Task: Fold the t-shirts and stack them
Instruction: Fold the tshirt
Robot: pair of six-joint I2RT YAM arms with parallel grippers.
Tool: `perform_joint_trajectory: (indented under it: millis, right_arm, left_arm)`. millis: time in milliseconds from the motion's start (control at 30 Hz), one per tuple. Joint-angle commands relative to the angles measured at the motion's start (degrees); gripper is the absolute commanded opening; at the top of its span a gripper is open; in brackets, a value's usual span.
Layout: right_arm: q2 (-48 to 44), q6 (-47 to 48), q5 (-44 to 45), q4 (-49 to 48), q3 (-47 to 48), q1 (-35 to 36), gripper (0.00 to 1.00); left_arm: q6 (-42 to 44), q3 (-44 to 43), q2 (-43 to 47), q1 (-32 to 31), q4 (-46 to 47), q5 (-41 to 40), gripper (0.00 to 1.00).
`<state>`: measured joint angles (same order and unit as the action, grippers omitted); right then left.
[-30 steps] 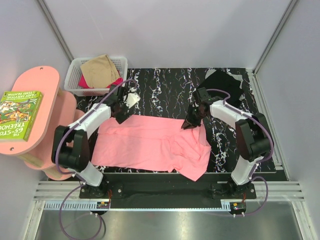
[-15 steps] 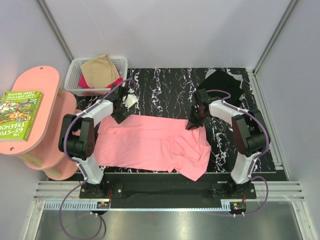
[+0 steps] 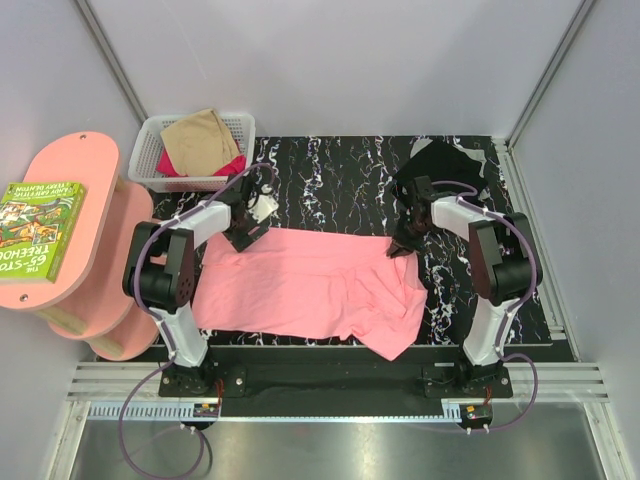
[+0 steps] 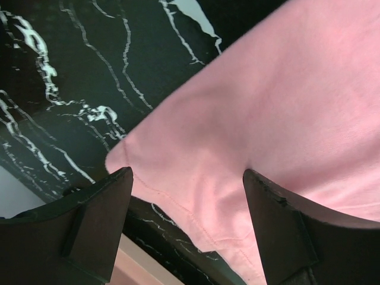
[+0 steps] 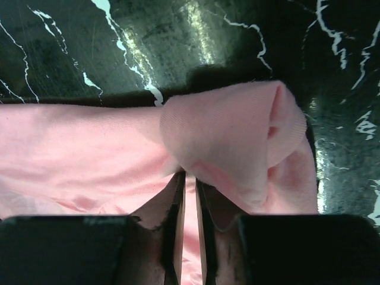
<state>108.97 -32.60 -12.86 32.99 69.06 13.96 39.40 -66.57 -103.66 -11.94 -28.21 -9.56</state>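
Pink shirt (image 3: 300,285) spread across the black marble table (image 3: 340,180), a gripper at each far corner.

Left gripper (image 3: 245,228) sits at the far left corner as it did 1.0 s ago, though its elbow has swung in. The left wrist view shows its fingers (image 4: 89,219) wide apart, with the corner lying flat on the table between them, ungripped. Right gripper (image 3: 401,246) has shifted right since then, and the far edge now runs straighter. The overhead view hides its jaws. The right wrist view shows the fingers (image 5: 172,237) nearly together, pinching a bunched fold of the far right corner. Black shirt (image 3: 445,165) lies crumpled just beyond that gripper.
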Motion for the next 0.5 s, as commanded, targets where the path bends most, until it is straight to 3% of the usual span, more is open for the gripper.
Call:
perform_joint_trajectory:
  millis: [0, 100, 233, 467]
  right_arm:
    - [-0.7, 3.2, 3.5, 2.6, -0.1, -1.3, 0.22]
    - [-4.4, 3.6, 0.3, 3.0, -1.4, -1.4, 0.29]
    - [-8.2, 5.3, 4.6, 4.1, -1.5, -1.5, 0.32]
    - [-3.1, 6.6, 6.8, 8.1, 4.8, -1.5, 0.30]
  left_arm:
    - [0.9, 1.3, -1.1, 0.5, 2.8, -1.2, 0.80]
    - [1.3, 2.1, -1.5, 1.6, 3.5, -1.1, 0.79]
    - [1.7, 3.7, -1.4, 2.8, 4.7, -0.4, 0.79]
    - [1.4, 5.7, -0.8, 3.9, 5.9, 0.3, 0.78]
